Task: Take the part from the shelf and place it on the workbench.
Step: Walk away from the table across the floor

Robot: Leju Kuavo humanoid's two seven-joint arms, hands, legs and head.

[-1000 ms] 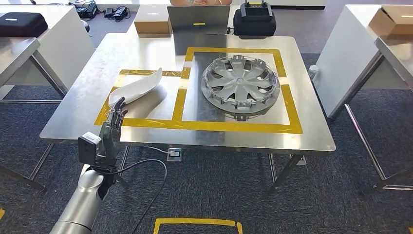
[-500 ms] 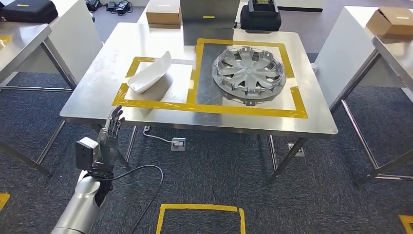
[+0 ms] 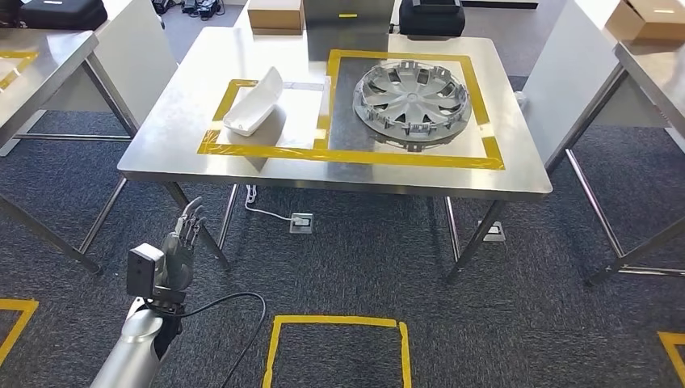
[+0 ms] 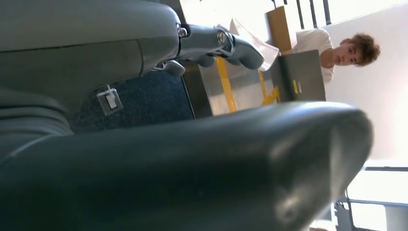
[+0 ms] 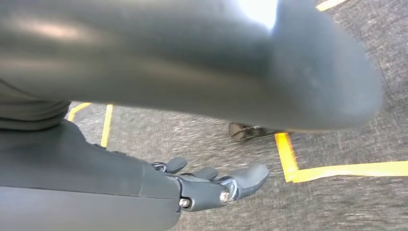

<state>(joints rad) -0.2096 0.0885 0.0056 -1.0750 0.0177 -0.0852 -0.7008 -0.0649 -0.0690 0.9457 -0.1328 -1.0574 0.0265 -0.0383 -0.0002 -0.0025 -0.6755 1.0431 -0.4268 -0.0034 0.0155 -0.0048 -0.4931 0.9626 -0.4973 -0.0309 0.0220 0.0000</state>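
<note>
Fingers of the left hand are lying nearly straight and a little apart, holding nothing; from the head view that hand is hanging at about seven o'clock, over the dark carpet and short of the near edge of the workbench. From the left wrist view the same fingers are pointing out past the grey thumb, slightly fanned, with nothing between them. Right hand is showing in its own wrist view, its fingers stretched out and loosely apart above the carpet, near a corner of yellow floor tape, and they too are carrying nothing.

White part is lying on the workbench at about eleven o'clock, inside the smaller yellow-taped rectangle, its long curved body running along the rectangle's left side. Just beside it, at twelve o'clock, a grey wheel cover is resting flat inside the larger taped frame, apart from the part. Beyond the far edge of the workbench a cardboard box and a black case are sitting. Yellow tape is marking a square on the carpet at six o'clock. A person is sitting behind the workbench in the left wrist view.
</note>
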